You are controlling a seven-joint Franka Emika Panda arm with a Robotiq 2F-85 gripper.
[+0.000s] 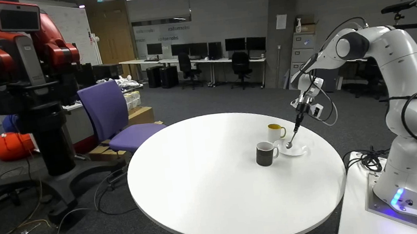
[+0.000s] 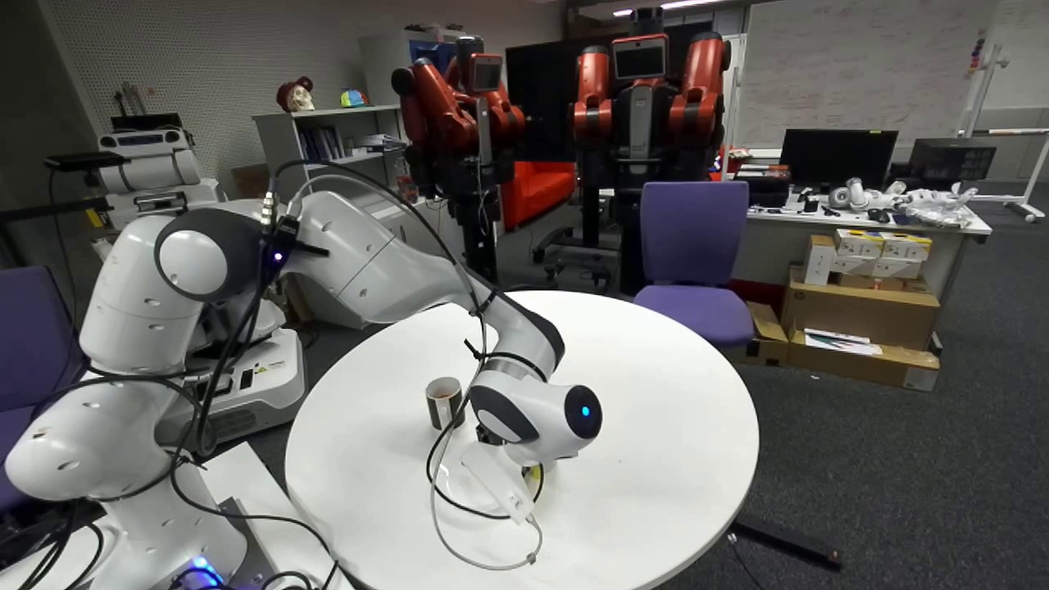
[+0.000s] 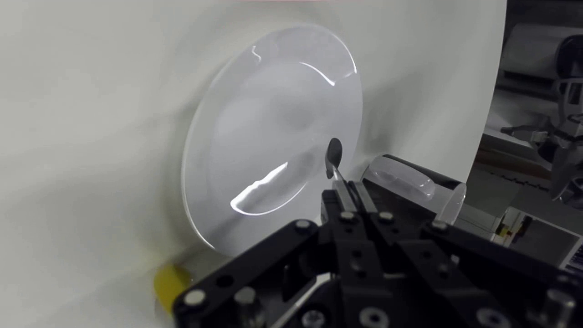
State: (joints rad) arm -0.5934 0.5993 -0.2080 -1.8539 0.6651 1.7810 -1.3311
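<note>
Firstly, one spoon [image 3: 334, 152]: metal-looking, gripped by its handle, its bowl shown just right of centre in the wrist view. Secondly, one gripper [image 3: 352, 193]: black, seen along the lower edge of that view, its jaws pressed together with the spoon's handle pinched between the fingertips. Also listed, one plate [image 3: 273, 118]: white, glossy, laid flat across the middle of the wrist view; the spoon's bowl is held over its right-hand part there, but whether the surface is touched cannot be told. One dark mug [image 1: 265, 153]: upright, placed right of centre in an exterior view, its white handle turned toward the plate. One white mug [image 1: 274, 132]: upright, yellow inside, set just above the dark mug in that frame. All are borne by one round table [image 1: 199, 172], by which the middle of the frame is filled. The arm [image 1: 405, 69] is mounted at the right edge; a purple chair [image 1: 105, 108] and a red robot [image 1: 30, 58] are found at upper left.

Progress, as judged: the spoon is grasped and poised at the plate, so that part may be marked done; its release is not yet made and is left outstanding
</note>
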